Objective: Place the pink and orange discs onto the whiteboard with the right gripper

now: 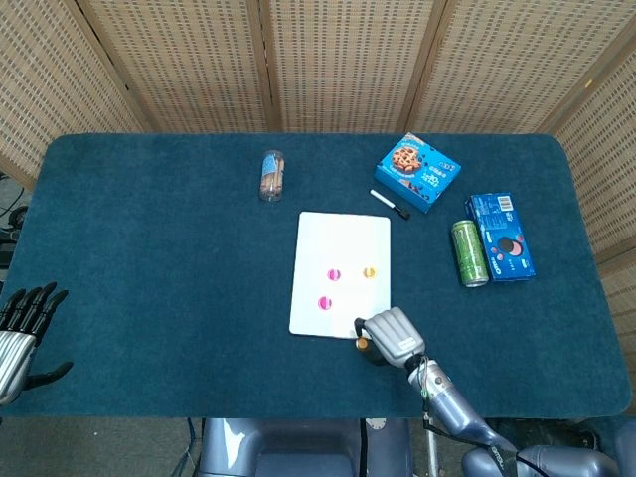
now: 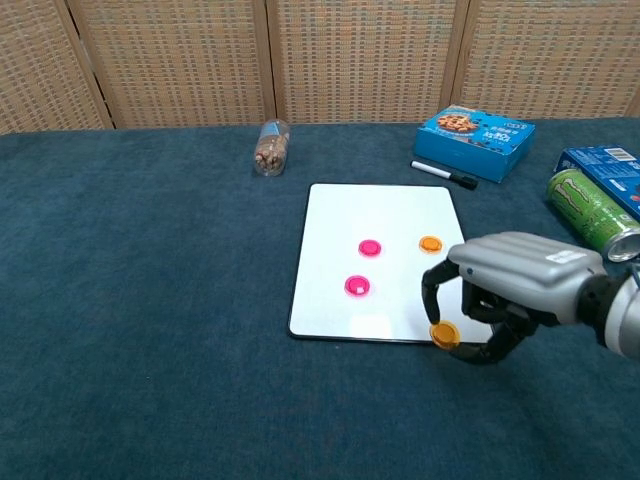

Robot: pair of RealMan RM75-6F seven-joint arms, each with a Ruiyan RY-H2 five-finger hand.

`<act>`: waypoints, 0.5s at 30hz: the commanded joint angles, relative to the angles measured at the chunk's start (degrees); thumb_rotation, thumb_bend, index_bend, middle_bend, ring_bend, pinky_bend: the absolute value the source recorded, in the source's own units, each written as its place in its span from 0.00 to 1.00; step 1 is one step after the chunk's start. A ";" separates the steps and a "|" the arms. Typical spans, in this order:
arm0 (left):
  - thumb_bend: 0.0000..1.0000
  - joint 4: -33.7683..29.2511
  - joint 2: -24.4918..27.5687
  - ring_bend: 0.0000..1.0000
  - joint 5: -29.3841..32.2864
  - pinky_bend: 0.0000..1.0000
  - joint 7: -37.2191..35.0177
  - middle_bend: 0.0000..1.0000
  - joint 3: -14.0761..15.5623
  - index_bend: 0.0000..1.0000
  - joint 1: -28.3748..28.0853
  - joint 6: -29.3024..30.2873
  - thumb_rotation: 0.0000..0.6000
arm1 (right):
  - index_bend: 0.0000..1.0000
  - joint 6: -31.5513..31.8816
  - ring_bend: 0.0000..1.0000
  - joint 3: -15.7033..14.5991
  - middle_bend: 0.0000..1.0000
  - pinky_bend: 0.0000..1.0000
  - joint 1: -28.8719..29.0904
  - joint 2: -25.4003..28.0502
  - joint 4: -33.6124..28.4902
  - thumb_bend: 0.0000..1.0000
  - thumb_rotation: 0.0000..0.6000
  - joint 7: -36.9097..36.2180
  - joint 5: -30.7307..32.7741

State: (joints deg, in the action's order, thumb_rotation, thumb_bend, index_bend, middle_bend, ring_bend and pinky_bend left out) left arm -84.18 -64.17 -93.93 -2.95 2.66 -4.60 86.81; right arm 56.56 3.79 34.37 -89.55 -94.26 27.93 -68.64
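An orange disc [image 2: 444,334] is pinched by the right hand [image 2: 505,292] at the whiteboard's [image 2: 335,215] near edge, at 5 o'clock. Two pink discs [image 2: 357,286] and one orange disc [image 2: 430,244] are already placed. One placement is left.

My right hand [image 2: 505,290] pinches an orange disc [image 2: 444,334] over the whiteboard's [image 2: 340,225] near right corner.

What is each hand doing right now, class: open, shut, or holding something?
Left hand: open, fingers apart, holding nothing, at the table's near left edge.
Right hand: pinches an orange disc at the whiteboard's near edge.
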 commanded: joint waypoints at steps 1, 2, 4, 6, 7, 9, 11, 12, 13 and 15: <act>0.00 0.00 -0.07 0.00 -0.05 0.00 0.12 0.00 0.04 0.00 0.01 0.00 1.00 | 0.53 -0.97 0.95 4.52 0.97 1.00 3.31 -1.21 1.25 0.36 1.00 5.03 6.23; 0.00 -0.02 -0.07 0.00 0.00 0.00 0.10 0.00 0.01 0.00 0.00 -0.02 1.00 | 0.53 -1.06 0.95 5.66 0.97 1.00 4.05 -1.75 1.71 0.36 1.00 6.02 8.28; 0.00 -0.05 -0.02 0.00 0.16 0.00 -0.01 0.00 -0.08 0.00 -0.02 -0.06 1.00 | 0.53 -1.13 0.95 7.63 0.97 1.00 5.58 -2.76 2.44 0.36 1.00 8.10 12.58; 0.00 -0.03 0.06 0.00 0.41 0.00 -0.19 0.00 -0.21 0.00 -0.04 -0.12 1.00 | 0.53 -0.86 0.95 8.91 0.97 1.00 7.20 -3.82 3.56 0.37 1.00 10.65 16.22; 0.00 -0.05 0.09 0.00 0.48 0.00 -0.31 0.00 -0.24 0.00 -0.06 -0.17 1.00 | 0.53 -0.65 0.95 9.21 0.97 1.00 7.75 -4.24 3.94 0.37 1.00 11.52 17.39; 0.00 -0.02 0.16 0.00 0.64 0.00 -0.52 0.00 -0.30 0.00 -0.13 -0.34 1.00 | 0.53 -0.45 0.95 9.53 0.97 1.00 8.78 -4.93 4.57 0.37 1.00 12.90 19.68; 0.00 0.01 0.18 0.00 0.72 0.00 -0.63 0.00 -0.31 0.00 -0.19 -0.48 1.00 | 0.53 -0.14 0.95 9.51 0.97 1.00 9.49 -5.38 5.22 0.37 1.00 13.90 20.93; 0.00 0.02 0.22 0.00 0.78 0.00 -0.78 0.00 -0.33 0.00 -0.24 -0.60 1.00 | 0.53 0.10 0.95 9.45 0.97 1.00 9.95 -5.79 5.88 0.37 1.00 14.53 21.63; 0.00 0.03 0.23 0.00 0.81 0.00 -0.83 0.00 -0.34 0.00 -0.26 -0.63 1.00 | 0.53 0.18 0.95 9.39 0.97 1.00 10.15 -5.99 6.13 0.37 1.00 14.77 21.98; 0.00 0.06 0.26 0.00 0.84 0.00 -0.89 0.00 -0.35 0.00 -0.28 -0.67 1.00 | 0.53 0.33 0.95 9.25 0.97 1.00 10.49 -6.30 6.50 0.37 1.00 15.18 22.56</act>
State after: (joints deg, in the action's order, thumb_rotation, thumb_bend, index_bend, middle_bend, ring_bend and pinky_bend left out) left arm -84.13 -63.92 -93.11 -3.82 2.32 -4.88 86.15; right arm 56.74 13.01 44.68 -95.63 -87.96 42.88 -46.31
